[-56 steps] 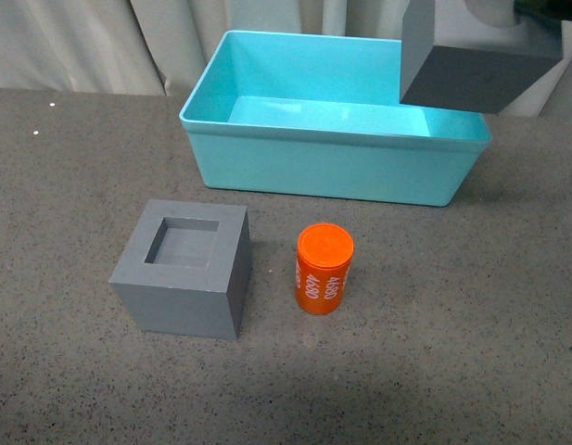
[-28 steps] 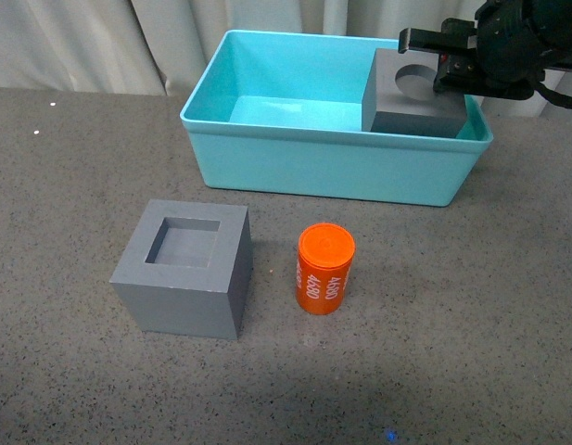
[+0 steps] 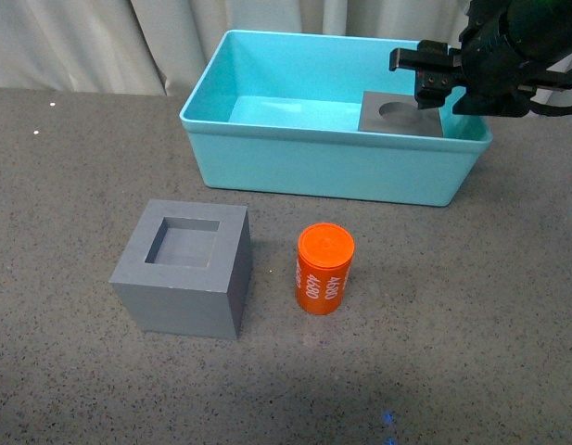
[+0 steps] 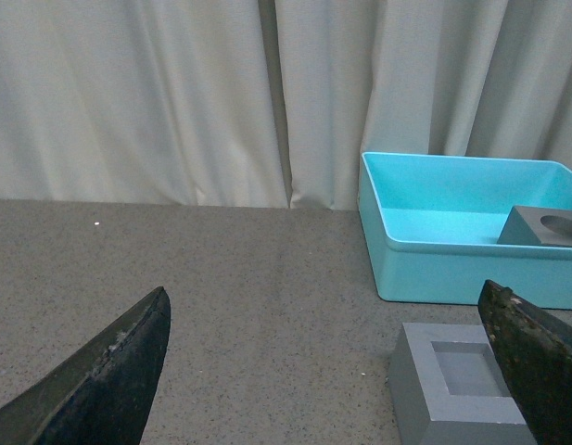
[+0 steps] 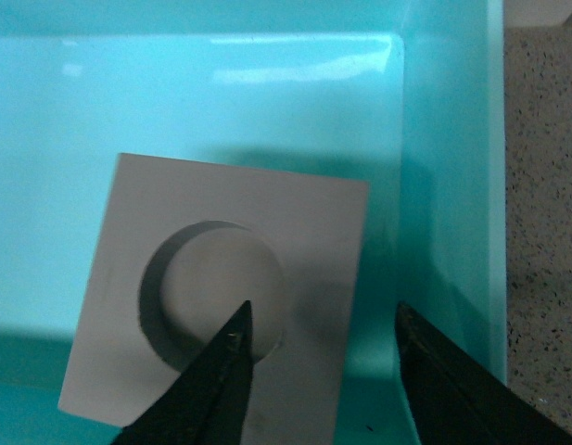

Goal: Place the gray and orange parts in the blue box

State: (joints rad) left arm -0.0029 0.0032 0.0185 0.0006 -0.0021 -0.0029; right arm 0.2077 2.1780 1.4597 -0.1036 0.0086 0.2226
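The right jaws stand spread and empty directly over the round-recess cube (image 5: 211,269), which rests inside the blue box (image 3: 332,171) by its wall. The left jaws are spread too. Just ahead of them on the counter (image 3: 452,324) sits the square-recess cube (image 3: 182,269), with the orange cylinder (image 3: 324,269) beside it. Both look rigid and light: pinch the cube across flat faces, and the smoother cylinder across its middle.

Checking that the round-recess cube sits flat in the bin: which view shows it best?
The right wrist view: it looks straight down on the round-recess cube, showing its top face and recess inside the blue box. The front view shows only its top over the box wall; the left wrist view shows it small.
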